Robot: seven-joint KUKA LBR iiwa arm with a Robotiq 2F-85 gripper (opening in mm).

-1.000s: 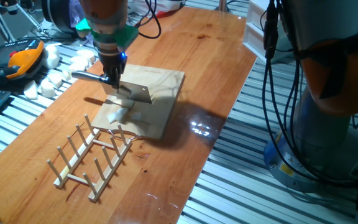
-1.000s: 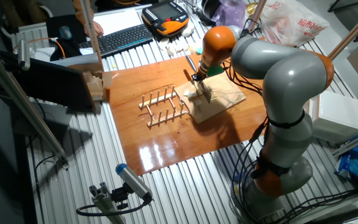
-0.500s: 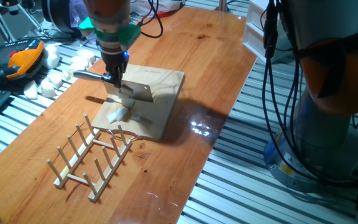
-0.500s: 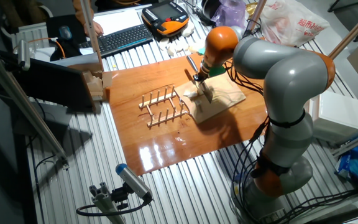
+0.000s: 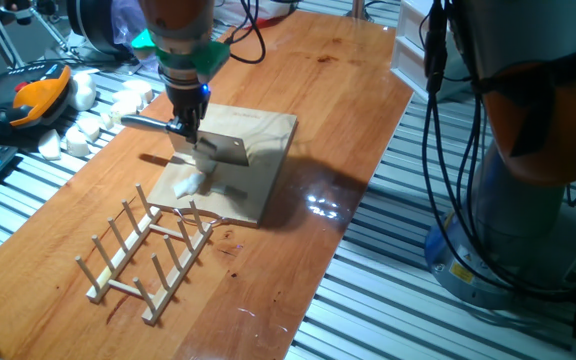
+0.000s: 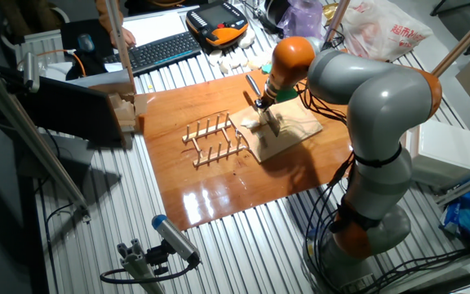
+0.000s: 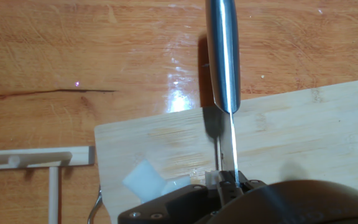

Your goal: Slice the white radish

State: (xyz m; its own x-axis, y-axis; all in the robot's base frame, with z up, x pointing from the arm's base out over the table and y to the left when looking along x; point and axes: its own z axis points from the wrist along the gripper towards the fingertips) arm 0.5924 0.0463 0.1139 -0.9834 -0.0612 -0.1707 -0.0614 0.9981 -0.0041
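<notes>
The white radish (image 5: 188,183) lies as small white pieces near the front left corner of the wooden cutting board (image 5: 263,150). In the hand view the radish (image 7: 145,178) shows as a blocky piece with a thinner slice beside it. My gripper (image 5: 183,126) is shut on a knife (image 5: 218,150) and holds the blade just above and behind the radish. In the hand view the steel handle of the knife (image 7: 222,56) points away and the thin blade edge runs down into the gripper (image 7: 229,185). The gripper (image 6: 261,104) also shows in the other fixed view.
A wooden dish rack (image 5: 148,250) stands on the table just in front of the board. A heap of blocky white chunks (image 5: 88,120) and an orange teach pendant (image 5: 33,98) lie at the table's left edge. The arm's cables and base (image 5: 528,150) are at the right.
The gripper and knife have barely moved. The radish pieces now show free of the blade.
</notes>
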